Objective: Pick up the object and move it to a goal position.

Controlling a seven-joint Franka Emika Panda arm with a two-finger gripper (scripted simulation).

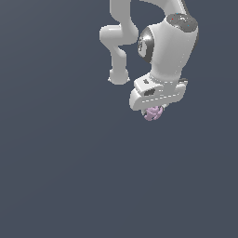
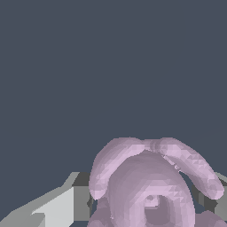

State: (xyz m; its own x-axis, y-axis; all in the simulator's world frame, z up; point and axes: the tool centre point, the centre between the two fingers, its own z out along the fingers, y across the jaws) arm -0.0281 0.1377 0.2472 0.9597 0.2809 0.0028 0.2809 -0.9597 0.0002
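Exterior view: the white arm [image 1: 158, 46] hangs over a plain dark grey surface [image 1: 56, 176], and the tool [image 1: 155, 110] points downward with the object [image 1: 153, 113], a small pink-lilac lumpy blob, tucked directly under it. Only the lower part of the blob shows below the tool's white body, and the fingers are mostly hidden, so from here the opening cannot be read. No goal marker is visible. My judgement is that the pick is made or nearly made and the carry is the step in hand; the next move calls for a steady transfer toward the goal without loosening the grip.

Wrist view: the object [image 2: 150, 186] fills the near field, its lobes curling over a rounded body. A pale finger [image 2: 57, 208] lies against one side of it and a darker edge of the other finger [image 2: 221, 195] shows at the opposite side. The tool looks closed down to the blob's width, gripping it.
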